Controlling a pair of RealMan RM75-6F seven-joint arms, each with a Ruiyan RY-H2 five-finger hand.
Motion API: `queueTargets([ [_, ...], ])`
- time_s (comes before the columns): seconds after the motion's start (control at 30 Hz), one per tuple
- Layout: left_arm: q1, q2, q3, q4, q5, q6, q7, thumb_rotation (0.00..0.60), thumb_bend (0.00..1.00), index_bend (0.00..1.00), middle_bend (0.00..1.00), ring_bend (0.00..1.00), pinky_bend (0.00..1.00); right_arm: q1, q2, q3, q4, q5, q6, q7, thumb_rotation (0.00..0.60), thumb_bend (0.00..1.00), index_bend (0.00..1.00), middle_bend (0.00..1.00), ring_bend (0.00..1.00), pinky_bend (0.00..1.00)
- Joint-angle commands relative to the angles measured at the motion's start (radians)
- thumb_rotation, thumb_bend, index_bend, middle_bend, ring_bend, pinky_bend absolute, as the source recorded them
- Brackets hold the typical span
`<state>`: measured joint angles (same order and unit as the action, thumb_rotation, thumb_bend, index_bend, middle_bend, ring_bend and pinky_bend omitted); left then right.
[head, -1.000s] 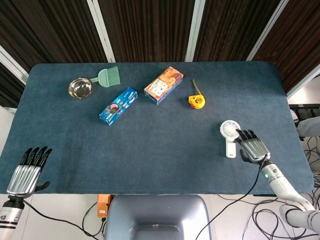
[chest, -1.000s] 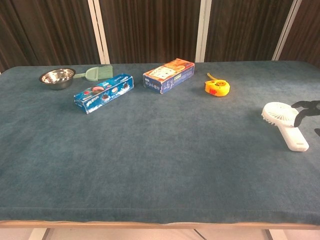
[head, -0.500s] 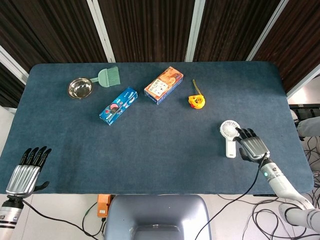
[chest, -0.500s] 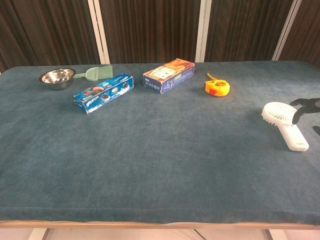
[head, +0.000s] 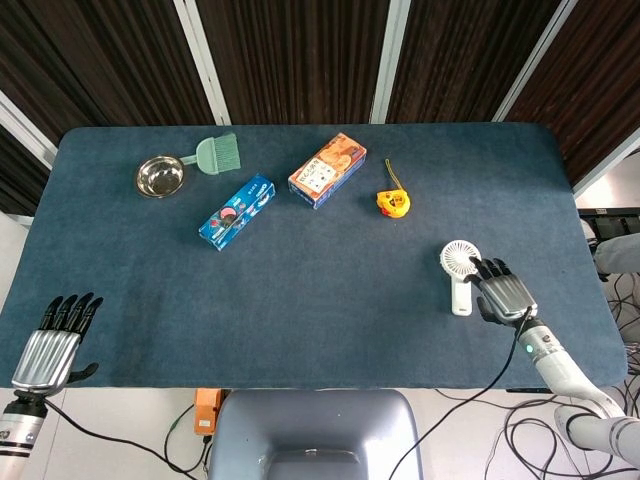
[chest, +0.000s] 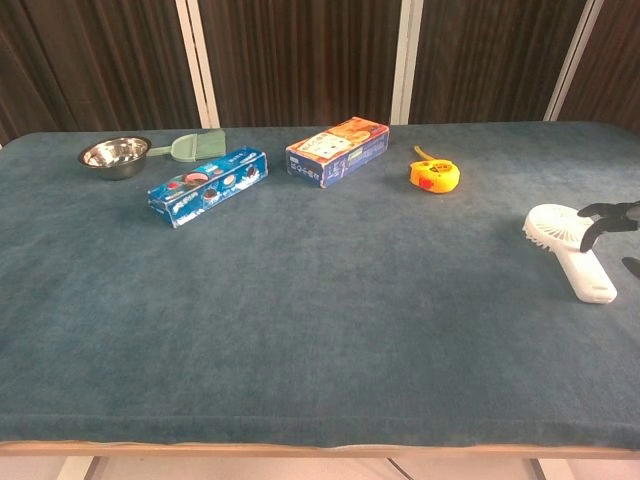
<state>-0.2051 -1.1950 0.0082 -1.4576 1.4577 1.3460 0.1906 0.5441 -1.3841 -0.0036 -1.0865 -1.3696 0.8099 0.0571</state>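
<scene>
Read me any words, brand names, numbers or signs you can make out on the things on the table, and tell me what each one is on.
No text can be read here.
Blue box: printed graphics and lettering, too blurred to read.
Orange and blue box: a label with print, too small to read.
Yellow tape measure: a dark patch, no legible marking.
White handheld fan, steel bowl, green brush: no writing visible.

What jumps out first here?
The white handheld fan lying flat at the table's right side, with the right hand beside it, fingers at its head. Far left, the left hand hovers at the near edge, fingers straight. An orange tape measure brightens the middle back.
</scene>
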Motion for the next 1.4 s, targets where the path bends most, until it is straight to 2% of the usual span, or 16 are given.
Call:
queueTargets([
  [0.03,0.001,0.001,-0.001,-0.001,0.000,0.000,0.000,0.600,0.08,0.00,0.06,0.00,0.03,-0.003,0.005,-0.005,-0.007,-0.009,0.003,0.002,0.600,0.63,0.28,0.00,0.00,0.00],
  [0.17,0.000,0.003,-0.003,-0.005,0.002,-0.002,-0.003,0.600,0.08,0.00,0.06,0.00,0.03,-0.006,0.019,-0.011,-0.032,-0.018,0.005,0.001,0.600,0.63,0.27,0.00,0.00,0.00],
  [0.23,-0.001,0.007,-0.005,-0.009,0.007,0.000,-0.006,0.600,0.08,0.00,0.06,0.00,0.03,-0.013,0.028,-0.003,-0.048,-0.031,0.044,0.005,0.600,0.63,0.26,0.00,0.00,0.00],
  [0.43,0.005,0.038,-0.028,-0.045,0.025,0.051,-0.026,0.600,0.08,0.00,0.03,0.00,0.03,-0.067,0.122,0.066,-0.170,-0.123,0.346,0.060,0.600,0.63,0.20,0.00,0.00,0.00],
  [0.57,0.009,0.069,-0.045,-0.087,0.021,0.073,-0.031,0.600,0.07,0.00,0.01,0.00,0.03,-0.103,0.216,0.089,-0.295,-0.176,0.486,0.048,0.600,0.63,0.15,0.00,0.00,0.00],
  [0.63,0.009,0.087,-0.056,-0.108,0.014,0.080,-0.027,0.600,0.07,0.00,0.01,0.00,0.04,-0.116,0.255,0.089,-0.361,-0.190,0.514,0.028,0.600,0.62,0.13,0.00,0.00,0.00],
  [0.73,0.007,0.116,-0.075,-0.146,-0.006,0.083,-0.014,0.600,0.06,0.00,0.00,0.00,0.03,-0.129,0.277,0.077,-0.426,-0.208,0.526,-0.029,0.600,0.56,0.08,0.00,0.00,0.00],
  [0.83,0.008,0.142,-0.088,-0.190,-0.040,0.078,0.022,0.600,0.06,0.00,0.00,0.00,0.03,-0.144,0.266,0.059,-0.463,-0.230,0.537,-0.097,0.600,0.51,0.05,0.00,0.00,0.00],
  [0.97,0.019,0.151,-0.084,-0.218,-0.061,0.076,0.052,0.600,0.06,0.00,0.00,0.00,0.03,-0.183,0.231,0.039,-0.491,-0.223,0.563,-0.187,0.600,0.50,0.03,0.00,0.00,0.00],
  [1.07,0.057,0.126,-0.063,-0.218,-0.059,0.121,0.072,0.600,0.06,0.00,0.00,0.00,0.03,-0.233,0.204,0.015,-0.500,-0.202,0.591,-0.268,0.600,0.50,0.02,0.00,0.00,0.00],
  [1.17,0.117,0.062,-0.033,-0.175,-0.046,0.192,0.061,0.600,0.06,0.00,0.00,0.00,0.03,-0.302,0.182,-0.021,-0.484,-0.199,0.648,-0.304,0.600,0.50,0.02,0.00,0.00,0.00],
  [1.3,0.187,-0.039,-0.006,-0.063,-0.027,0.268,-0.028,0.600,0.06,0.00,0.00,0.00,0.03,-0.391,0.153,-0.057,-0.436,-0.196,0.728,-0.290,0.600,0.50,0.01,0.00,0.00,0.00],
  [1.4,0.208,-0.091,0.001,0.026,-0.004,0.293,-0.098,0.600,0.06,0.00,0.00,0.00,0.04,-0.421,0.162,-0.067,-0.454,-0.194,0.744,-0.286,0.600,0.50,0.00,0.00,0.00,0.00],
])
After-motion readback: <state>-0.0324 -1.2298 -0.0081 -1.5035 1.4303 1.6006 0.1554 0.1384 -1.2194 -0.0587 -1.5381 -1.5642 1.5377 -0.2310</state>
